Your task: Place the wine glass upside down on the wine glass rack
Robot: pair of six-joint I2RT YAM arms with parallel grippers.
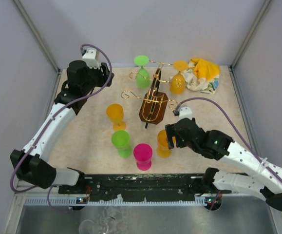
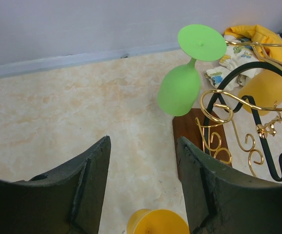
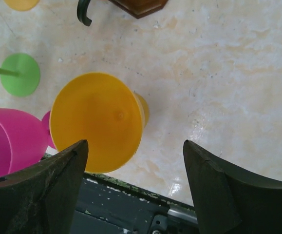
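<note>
Four glasses stand upright on the table (image 1: 89,151). At left, the left gripper (image 2: 143,144) hovers empty near the back, jaws wide apart, facing the hung green glass (image 2: 179,90). At centre, the wine glass rack (image 1: 153,107) carries two glasses bowl-down, with other curled arms free. At right, the right gripper (image 3: 135,146) is poised over the orange wine glass (image 3: 98,122), which stands on the table in front of the rack. Its jaws are spread wider than the bowl and grip nothing. The pink glass (image 3: 9,141) stands just beside the wine glass. We judge the step in hand to be the grasp. We advise centring the jaws first, since the bowl sits nearer one finger. They should then close gently, without knocking the pink neighbour, at a hold that allows inversion.
</note>
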